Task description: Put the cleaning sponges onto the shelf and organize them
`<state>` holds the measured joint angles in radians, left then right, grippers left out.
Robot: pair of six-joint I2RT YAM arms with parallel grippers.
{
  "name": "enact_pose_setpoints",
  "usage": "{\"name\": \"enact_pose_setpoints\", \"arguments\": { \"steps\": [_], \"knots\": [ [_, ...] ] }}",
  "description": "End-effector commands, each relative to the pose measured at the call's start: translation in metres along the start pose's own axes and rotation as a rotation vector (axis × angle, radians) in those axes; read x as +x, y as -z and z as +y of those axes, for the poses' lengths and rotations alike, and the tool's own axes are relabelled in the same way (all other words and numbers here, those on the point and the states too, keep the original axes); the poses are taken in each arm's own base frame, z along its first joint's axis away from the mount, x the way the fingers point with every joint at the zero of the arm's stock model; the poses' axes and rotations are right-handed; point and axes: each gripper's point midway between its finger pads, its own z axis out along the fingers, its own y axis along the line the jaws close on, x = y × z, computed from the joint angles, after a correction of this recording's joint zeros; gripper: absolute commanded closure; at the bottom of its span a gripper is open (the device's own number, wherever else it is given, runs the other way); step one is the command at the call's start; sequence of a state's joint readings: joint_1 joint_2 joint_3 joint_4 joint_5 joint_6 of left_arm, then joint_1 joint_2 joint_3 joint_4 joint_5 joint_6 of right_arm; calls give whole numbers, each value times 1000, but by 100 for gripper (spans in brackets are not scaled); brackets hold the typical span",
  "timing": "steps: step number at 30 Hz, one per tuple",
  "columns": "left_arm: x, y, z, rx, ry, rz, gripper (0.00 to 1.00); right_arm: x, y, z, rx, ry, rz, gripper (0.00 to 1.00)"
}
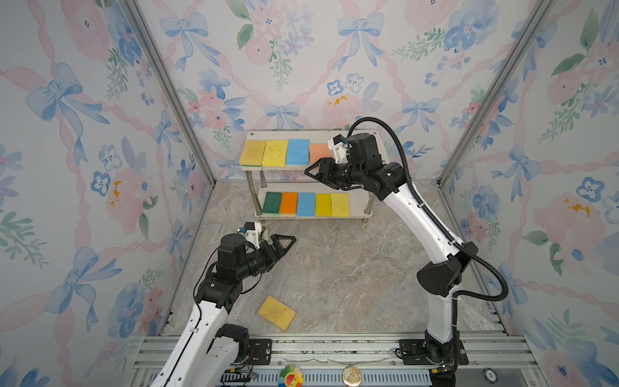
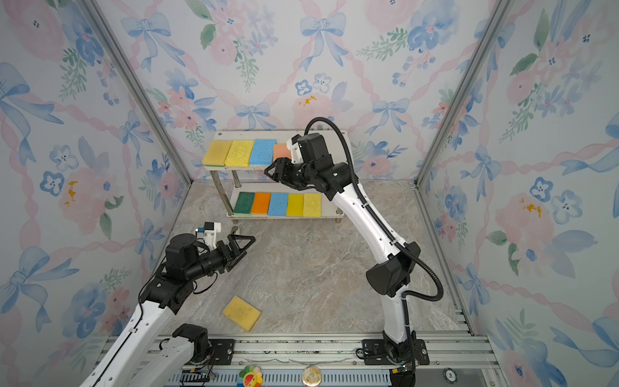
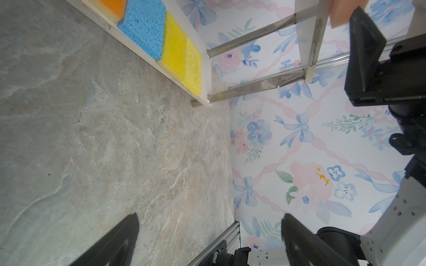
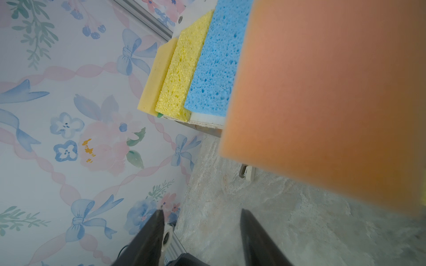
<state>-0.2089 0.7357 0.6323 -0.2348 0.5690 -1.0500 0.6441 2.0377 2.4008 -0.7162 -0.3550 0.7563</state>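
A two-tier shelf (image 1: 357, 205) is seen at the back of the marble-look tabletop (image 1: 335, 268). On the upper tier, L to R, four sponges are laid side by side: smooth yellow sponge (image 1: 253, 153), porous yellow sponge (image 1: 274, 153), upper blue sponge (image 1: 298, 151), peach sponge (image 1: 320, 152). The R end of that tier is hidden by the R arm. On the lower tier five are lined up edge to edge: green sponge (image 1: 272, 202), orange sponge (image 1: 288, 203), lower blue sponge (image 1: 306, 204), bright yellow sponge (image 1: 323, 205), pale yellow sponge (image 1: 340, 205). One loose yellow sponge (image 1: 276, 313) is seen lying flat on the tabletop, turned at an angle, near the L arm's base and well apart from the shelf.

The R gripper (image 1: 310, 172) is held at the front edge of the upper tier, just beside the peach sponge. In the wrist view its fingers (image 4: 156, 230) are parted w/ nothing btwn them. The L gripper (image 1: 288, 246) is held above the tabletop in front of the shelf's L end, jaws spread wide, nothing gripped.
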Motion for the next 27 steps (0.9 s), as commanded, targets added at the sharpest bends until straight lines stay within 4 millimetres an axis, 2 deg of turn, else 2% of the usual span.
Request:
{"name": "enact_pose_setpoints", "arguments": {
  "steps": [1, 15, 27],
  "knots": [
    [3, 0, 5, -6, -20, 8, 2, -10, -5, -3, 12, -12, -29, 44],
    [6, 0, 6, -17, -50, 17, 2, -26, -25, -10, -5, -36, -73, 44],
    [8, -1, 5, -22, -69, 24, 2, -36, -33, -12, -41, -67, -84, 45]
  ]
}}
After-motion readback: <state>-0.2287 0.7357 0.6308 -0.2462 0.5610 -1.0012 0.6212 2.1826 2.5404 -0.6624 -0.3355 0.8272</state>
